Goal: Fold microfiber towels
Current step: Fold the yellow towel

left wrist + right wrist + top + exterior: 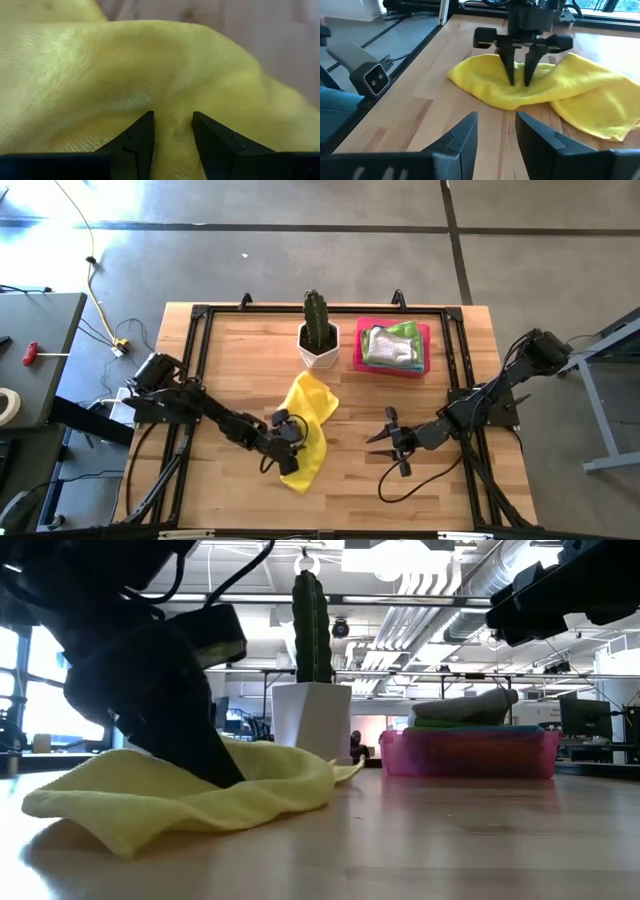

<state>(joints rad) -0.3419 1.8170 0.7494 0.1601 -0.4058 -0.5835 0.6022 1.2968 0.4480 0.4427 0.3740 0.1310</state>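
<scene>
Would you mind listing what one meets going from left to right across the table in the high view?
Left gripper with open fingers pressed into the yellow towel → potted cactus → pink tray of folded towels. The right gripper, open and empty, overlaps the tray's span, nearer the front edge.

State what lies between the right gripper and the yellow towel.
Only bare wooden table: the high view shows an empty stretch between the right gripper and the yellow towel; the right wrist view agrees.

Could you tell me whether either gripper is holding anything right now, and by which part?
The left gripper presses into a raised fold of the yellow microfiber towel, fingers apart; a firm pinch cannot be told. The right gripper is open over bare table, holding nothing.
</scene>
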